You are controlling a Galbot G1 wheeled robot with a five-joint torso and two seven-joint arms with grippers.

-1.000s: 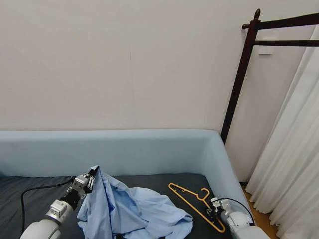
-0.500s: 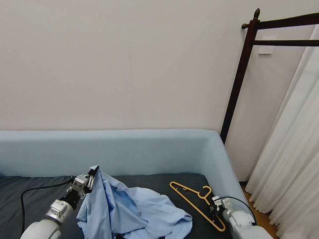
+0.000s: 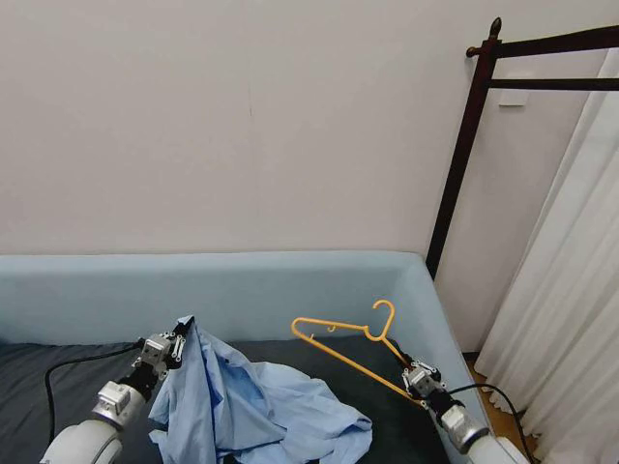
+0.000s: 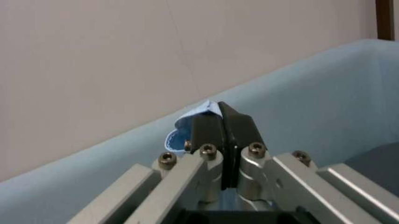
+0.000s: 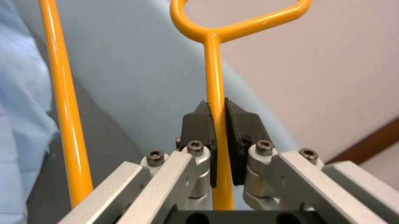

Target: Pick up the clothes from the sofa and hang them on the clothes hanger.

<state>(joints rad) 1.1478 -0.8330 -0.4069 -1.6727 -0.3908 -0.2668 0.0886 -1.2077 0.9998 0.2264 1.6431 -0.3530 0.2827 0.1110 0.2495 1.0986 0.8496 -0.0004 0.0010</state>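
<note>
A light blue shirt lies crumpled on the sofa's dark seat, one corner pulled up into a peak. My left gripper is shut on that peak; a bit of the blue shirt pokes out past the black fingers. My right gripper is shut on an orange hanger, held in the air above the seat's right end with its hook uppermost. The hanger's rod runs between the closed pads.
The sofa's pale blue backrest and right arm wall in the seat. A dark wooden clothes rack stands behind the sofa's right corner, with white curtains at the far right. A black cable trails across the seat's left.
My right gripper has lifted the orange hanger off the seat and swung it up and to the left; it was lying flat before. The left gripper and shirt have barely moved.
</note>
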